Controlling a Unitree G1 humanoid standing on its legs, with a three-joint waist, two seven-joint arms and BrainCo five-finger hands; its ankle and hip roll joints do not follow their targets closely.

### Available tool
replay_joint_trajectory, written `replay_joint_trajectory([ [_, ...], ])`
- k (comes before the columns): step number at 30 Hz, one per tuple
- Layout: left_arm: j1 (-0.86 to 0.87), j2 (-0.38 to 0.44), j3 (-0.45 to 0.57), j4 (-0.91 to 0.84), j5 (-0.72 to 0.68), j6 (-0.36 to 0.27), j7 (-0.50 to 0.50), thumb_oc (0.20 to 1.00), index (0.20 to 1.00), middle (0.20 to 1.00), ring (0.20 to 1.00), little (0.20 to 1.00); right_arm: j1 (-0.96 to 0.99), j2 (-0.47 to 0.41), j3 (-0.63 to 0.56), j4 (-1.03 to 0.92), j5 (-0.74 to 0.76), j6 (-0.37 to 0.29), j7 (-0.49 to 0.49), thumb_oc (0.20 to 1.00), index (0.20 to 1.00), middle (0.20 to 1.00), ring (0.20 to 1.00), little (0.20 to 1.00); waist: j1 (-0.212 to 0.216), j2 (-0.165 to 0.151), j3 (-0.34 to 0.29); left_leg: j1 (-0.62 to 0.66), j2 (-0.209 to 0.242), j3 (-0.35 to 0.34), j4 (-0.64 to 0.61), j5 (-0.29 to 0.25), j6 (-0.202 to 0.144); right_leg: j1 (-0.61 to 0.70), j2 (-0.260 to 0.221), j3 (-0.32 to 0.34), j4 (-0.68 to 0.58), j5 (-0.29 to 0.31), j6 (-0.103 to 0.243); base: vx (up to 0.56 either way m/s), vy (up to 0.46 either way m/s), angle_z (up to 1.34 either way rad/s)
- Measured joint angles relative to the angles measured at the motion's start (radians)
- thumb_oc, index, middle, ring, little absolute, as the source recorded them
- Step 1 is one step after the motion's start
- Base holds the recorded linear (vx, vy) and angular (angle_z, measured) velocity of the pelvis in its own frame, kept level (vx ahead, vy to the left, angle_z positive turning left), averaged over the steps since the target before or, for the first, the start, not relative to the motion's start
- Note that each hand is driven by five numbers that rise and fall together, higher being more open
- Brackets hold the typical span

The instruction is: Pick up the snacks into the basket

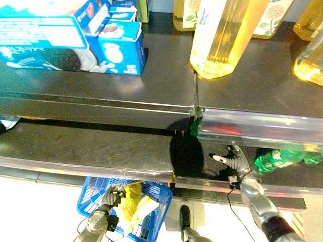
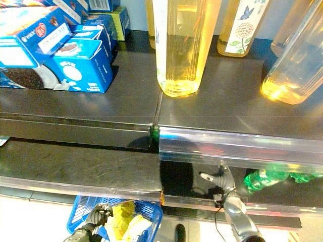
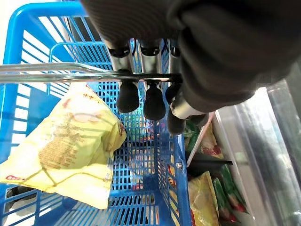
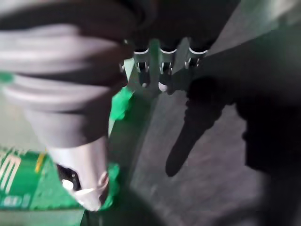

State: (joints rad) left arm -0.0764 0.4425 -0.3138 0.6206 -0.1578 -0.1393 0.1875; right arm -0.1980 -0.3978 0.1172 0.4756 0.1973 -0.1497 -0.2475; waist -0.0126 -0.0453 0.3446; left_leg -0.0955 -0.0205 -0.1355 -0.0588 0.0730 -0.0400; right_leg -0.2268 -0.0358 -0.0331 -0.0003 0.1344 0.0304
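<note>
The left hand [image 3: 150, 94] had its fingers curled round the metal handle [image 3: 56, 73] of the blue basket [image 1: 151, 194], which hung below the lower shelf's [image 1: 75, 151] front edge. A yellow snack bag [image 3: 66, 150] lay inside it; the left wrist view also showed more snack packets [image 3: 207, 197] beside the basket's wall. The right hand [image 1: 233, 160] reached over the lower shelf with fingers straight, near a green snack packet [image 1: 277, 159] but apart from it. Blue cookie boxes [image 1: 65, 38] and 5 bottles of yellow liquid [image 2: 184, 45] stood on the upper shelf.
</note>
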Motion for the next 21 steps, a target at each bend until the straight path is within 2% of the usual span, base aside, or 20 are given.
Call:
replay_joint_trajectory([
  [5,0.019,-0.006,0.048,0.012,0.023,0.0,0.011,0.2,0.2,0.2,0.2,0.2,0.066,0.008,-0.03,-0.008,-0.001,-0.02,0.022,1.0,1.0,1.0,1.0,1.0,-0.026,-0.022,0.01,0.021,0.002,0.047,-0.01,0.0,0.001,-0.004,0.004,0.031,-0.001,0.008,0.011,0.0,0.033,-0.25],
  [10,0.03,-0.013,0.061,0.03,0.025,0.0,0.015,0.2,0.2,0.2,0.2,0.2,0.099,0.031,-0.045,-0.016,-0.002,-0.038,0.034,1.0,1.0,1.0,1.0,1.0,-0.052,-0.029,0.011,0.034,0.004,0.084,-0.014,-0.004,0.0,-0.008,0.008,0.054,-0.004,0.017,0.025,0.0,0.04,-0.24],
  [21,0.045,-0.015,0.062,0.032,0.025,0.0,0.018,0.2,0.2,0.2,0.2,0.2,0.066,0.048,-0.08,0.062,0.004,-0.064,0.036,1.0,1.0,1.0,1.0,1.0,-0.051,-0.044,0.002,0.051,0.004,0.122,-0.023,-0.006,0.007,-0.01,0.015,0.091,-0.005,0.024,0.034,0.0,0.011,-0.1],
])
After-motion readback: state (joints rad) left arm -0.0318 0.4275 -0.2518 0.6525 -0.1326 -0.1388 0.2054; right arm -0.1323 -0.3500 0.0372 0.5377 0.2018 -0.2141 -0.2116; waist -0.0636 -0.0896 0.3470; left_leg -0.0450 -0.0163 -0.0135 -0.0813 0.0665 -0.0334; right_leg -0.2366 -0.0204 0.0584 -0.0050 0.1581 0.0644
